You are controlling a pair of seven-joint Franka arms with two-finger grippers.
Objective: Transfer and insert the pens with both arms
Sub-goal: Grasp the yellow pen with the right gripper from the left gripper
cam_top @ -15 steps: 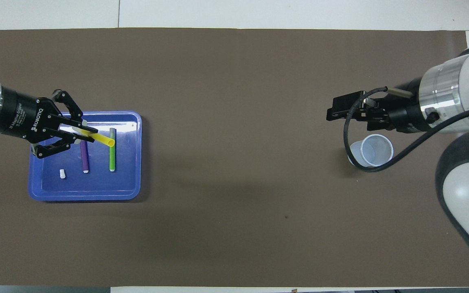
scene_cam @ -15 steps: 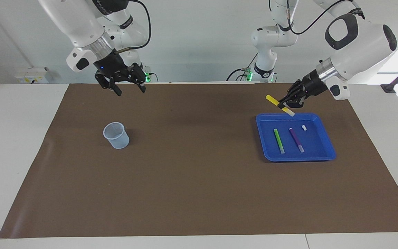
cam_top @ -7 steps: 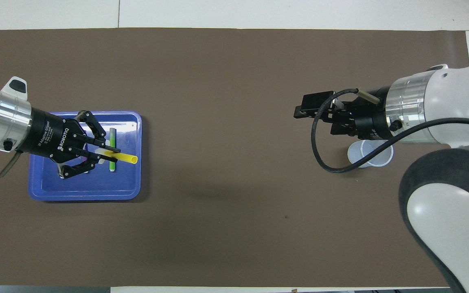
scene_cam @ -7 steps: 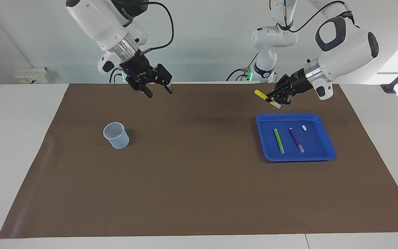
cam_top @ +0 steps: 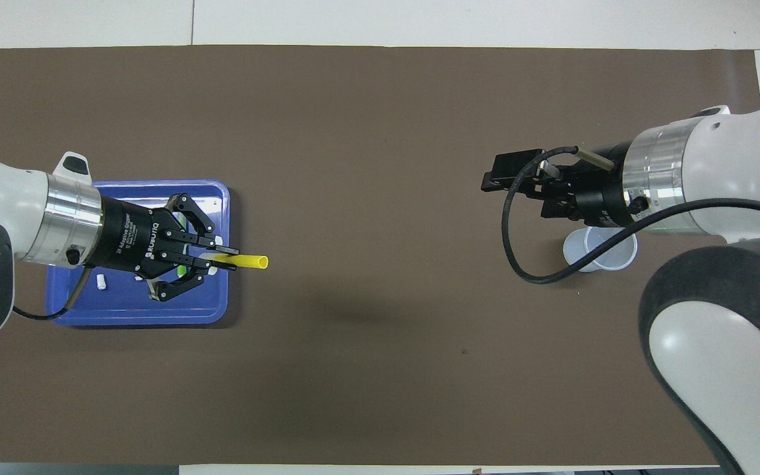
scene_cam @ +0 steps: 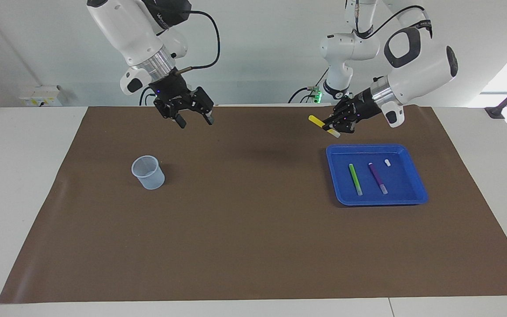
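your left gripper (scene_cam: 333,127) pinched a slim yellow pen (scene_cam: 319,123) with pale cap end, right gripper (scene_cam: 195,119) hung splayed wide, green pen (cam_top: 183,267) seemingly mostly hidden overhead

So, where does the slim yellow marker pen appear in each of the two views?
Facing view: the slim yellow marker pen is up in the air, held in the left pincer, toward the upper right of the picture.
Overhead view: the pen sticks out from the same pincer, at the left.
Shared landmark: the blue plastic tray beside it.
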